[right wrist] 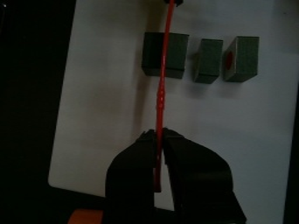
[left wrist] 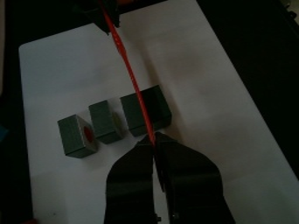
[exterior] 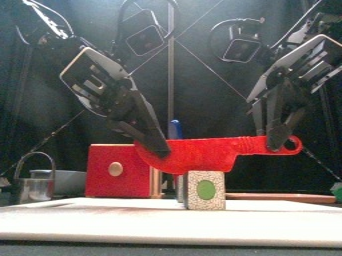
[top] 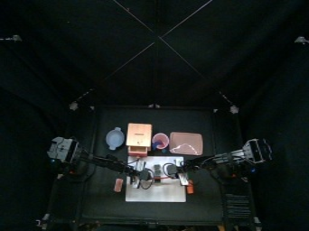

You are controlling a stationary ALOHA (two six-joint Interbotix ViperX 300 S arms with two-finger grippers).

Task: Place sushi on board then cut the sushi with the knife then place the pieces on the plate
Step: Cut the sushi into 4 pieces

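Red knife [exterior: 214,152] gripped by left fingers [exterior: 144,135] and right fingers [exterior: 278,125] above sushi [left wrist: 107,124] (wrist views show three pieces)

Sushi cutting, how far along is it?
Done: the sushi lies on the white board, two pieces split off. In hand: left gripper and right gripper are both shut on the red knife, held over the larger block. Left: finishing that cut, then moving pieces to the pink plate, which looks empty.
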